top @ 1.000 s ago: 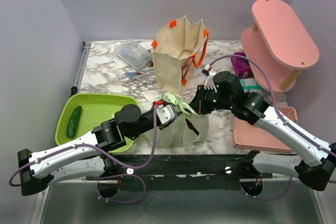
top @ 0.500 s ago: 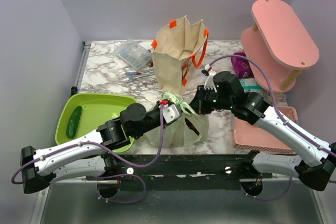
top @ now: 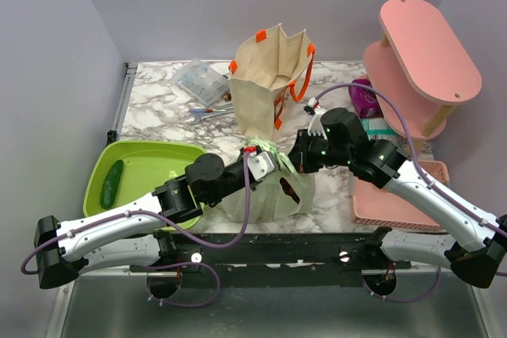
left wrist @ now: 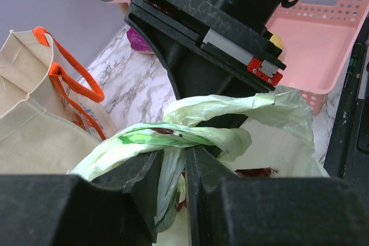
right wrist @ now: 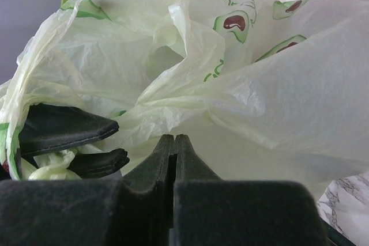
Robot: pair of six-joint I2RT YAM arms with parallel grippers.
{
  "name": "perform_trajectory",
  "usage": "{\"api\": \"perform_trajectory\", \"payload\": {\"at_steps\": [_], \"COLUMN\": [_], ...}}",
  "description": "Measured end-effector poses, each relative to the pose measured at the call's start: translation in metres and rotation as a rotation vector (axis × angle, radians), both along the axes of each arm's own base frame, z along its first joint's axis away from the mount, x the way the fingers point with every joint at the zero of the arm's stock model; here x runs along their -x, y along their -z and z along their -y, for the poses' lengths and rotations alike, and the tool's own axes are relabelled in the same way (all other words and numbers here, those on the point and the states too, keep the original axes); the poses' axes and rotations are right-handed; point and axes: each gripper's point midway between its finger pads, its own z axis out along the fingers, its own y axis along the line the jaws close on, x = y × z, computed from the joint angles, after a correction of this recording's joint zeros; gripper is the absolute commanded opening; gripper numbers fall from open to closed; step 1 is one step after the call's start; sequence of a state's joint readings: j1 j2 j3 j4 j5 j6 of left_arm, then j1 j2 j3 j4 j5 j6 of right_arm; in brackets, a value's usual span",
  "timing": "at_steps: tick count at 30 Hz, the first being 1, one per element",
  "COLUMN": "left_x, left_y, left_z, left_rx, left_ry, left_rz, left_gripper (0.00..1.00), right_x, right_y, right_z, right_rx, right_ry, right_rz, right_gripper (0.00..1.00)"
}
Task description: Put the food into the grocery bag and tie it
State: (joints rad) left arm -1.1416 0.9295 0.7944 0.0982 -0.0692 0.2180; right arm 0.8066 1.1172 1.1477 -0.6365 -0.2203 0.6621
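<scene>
Grocery bag (top: 265, 195): we saw it standing on the marble table (top: 158, 108) near the front edge, between the two arms. It was thin, pale green and printed with avocados, and its top was gathered up.
Food (top: 289, 190): we made out a dark red shape through the film, inside the bag. We could not tell which items it was.
Left gripper (top: 265, 162): at the bag's top. Its wrist view showed the fingers (left wrist: 144, 177) almost together, with a twisted strip of the bag's handle pinched between them.
Right gripper (top: 295, 162): just beside the left one, on the bag's right. Its fingers (right wrist: 158, 154) were pressed flat together with their tips against a fold of the bag. We could not tell whether any film was caught between them.
Handle loop (left wrist: 230, 105): it lay draped over the left gripper's fingers.
Tote (top: 269, 77): beige with orange handles, it stood upright behind the bag.
Tray (top: 150, 148): lime green, to the left, it held a cucumber (top: 112, 183) by its left wall.
Basket (top: 396, 203): pink, to the right of the bag, under the right arm.
Shelf (top: 428, 45): pink, at the far right.
</scene>
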Motion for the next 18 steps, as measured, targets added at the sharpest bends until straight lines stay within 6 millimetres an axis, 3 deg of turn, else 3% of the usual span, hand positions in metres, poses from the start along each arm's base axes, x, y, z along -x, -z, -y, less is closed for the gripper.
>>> {"api": "perform_trajectory", "payload": {"at_steps": [2, 11, 18], "left_x": [0.0, 0.001, 0.014], "left_y": [-0.002, -0.011, -0.015], "left_z": [0.001, 0.004, -0.002], "left_rx": [0.014, 0.046, 0.039], "left_ry": [-0.001, -0.004, -0.028], "left_rz": [-0.005, -0.068, -0.31], "left_gripper": [0.0, 0.0, 0.0], "right_x": [0.0, 0.001, -0.004], "right_y": [0.001, 0.001, -0.001], "right_z": [0.0, 0.001, 0.006], "right_rx": [0.002, 0.001, 0.011], "right_ry": [-0.001, -0.001, 0.044], "right_rz": [-0.002, -0.001, 0.013], "right_gripper": [0.01, 0.01, 0.01]}}
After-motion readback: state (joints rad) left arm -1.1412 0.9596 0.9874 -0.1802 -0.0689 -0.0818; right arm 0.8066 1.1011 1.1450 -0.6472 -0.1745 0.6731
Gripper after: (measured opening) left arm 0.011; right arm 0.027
